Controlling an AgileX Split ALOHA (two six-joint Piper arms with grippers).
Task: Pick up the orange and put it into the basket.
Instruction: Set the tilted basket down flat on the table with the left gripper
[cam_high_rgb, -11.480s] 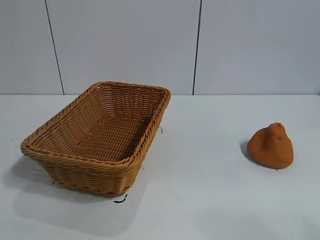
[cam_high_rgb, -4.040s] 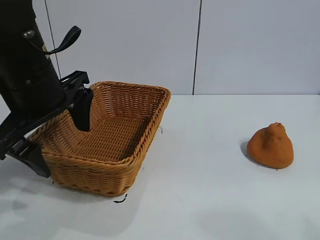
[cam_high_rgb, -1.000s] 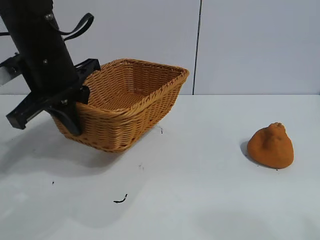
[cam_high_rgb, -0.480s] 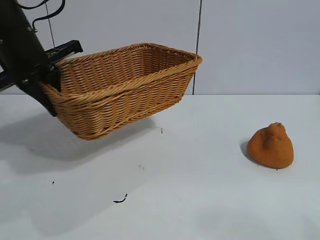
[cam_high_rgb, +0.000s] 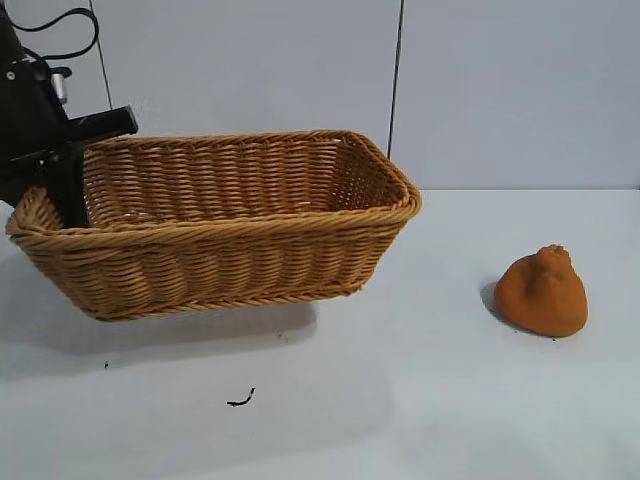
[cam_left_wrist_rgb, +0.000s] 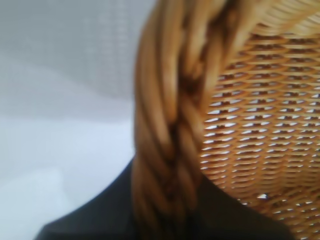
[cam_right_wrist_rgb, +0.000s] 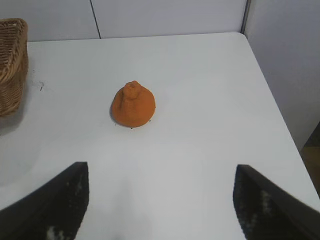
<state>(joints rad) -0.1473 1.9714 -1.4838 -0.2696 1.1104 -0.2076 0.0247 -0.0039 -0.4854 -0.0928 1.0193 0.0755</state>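
Note:
The woven wicker basket hangs lifted off the white table, roughly level, filling the left and middle of the exterior view. My left gripper is shut on the braided rim of its left end; the left wrist view shows that rim pinched between the dark jaws. The lumpy orange sits alone on the table at the right, well apart from the basket. In the right wrist view the orange lies ahead of my open right gripper, whose two dark fingers stand wide apart with nothing between them.
The white table carries a small black mark near the front. Its right edge and far corner show in the right wrist view, with a grey panelled wall behind.
The left gripper has lifted the basket off the table, swung it rightward and levelled it. The orange and the right gripper have not moved.

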